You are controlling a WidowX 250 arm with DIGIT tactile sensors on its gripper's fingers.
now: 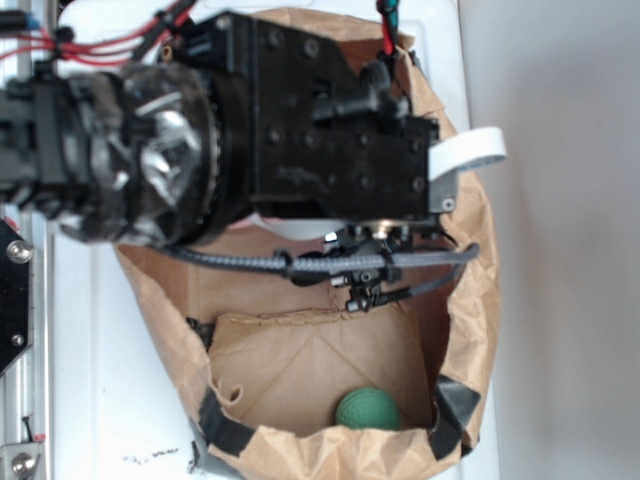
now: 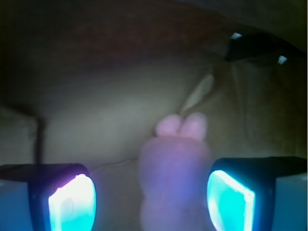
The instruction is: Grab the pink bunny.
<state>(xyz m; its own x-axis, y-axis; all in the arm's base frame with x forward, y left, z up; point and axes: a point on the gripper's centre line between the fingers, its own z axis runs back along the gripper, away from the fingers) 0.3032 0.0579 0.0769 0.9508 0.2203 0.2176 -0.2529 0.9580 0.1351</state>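
the bunny (image 2: 174,180) is soft and pale pink, a bit purple in the dim light. it looks fuzzy and blurry in the wrist view. its body is a tall rounded lump, and two small round bumps sit side by side at its top. a pale fold in the bag's paper goes up from behind those bumps and away. no face shows.

the bunny lies on the brown floor inside the bag (image 1: 470,300). it is between the two fingers of the gripper (image 2: 151,202), a bit closer to the right one. the fingers are apart, with the bunny in the gap. the left pad (image 2: 72,204) and the right pad (image 2: 228,199) glow bright blue-green. the left pad is not touching the bunny. the right pad is just beside it, but i cannot tell if they touch.

in the exterior view the big black arm (image 1: 300,120) reaches over the bag and down into it. the arm hides the bunny there. a black cable (image 1: 330,263) runs across below the arm. red wires (image 1: 90,45) go to the arm at the top left of the bag.

the bag is brown paper, crumpled at the rim, with dark tape (image 1: 225,425) on its near corners. a dark green ball (image 1: 367,410) sits on the floor of the bag at the near wall, well apart from the arm. the bag sits on a white table (image 1: 100,400).
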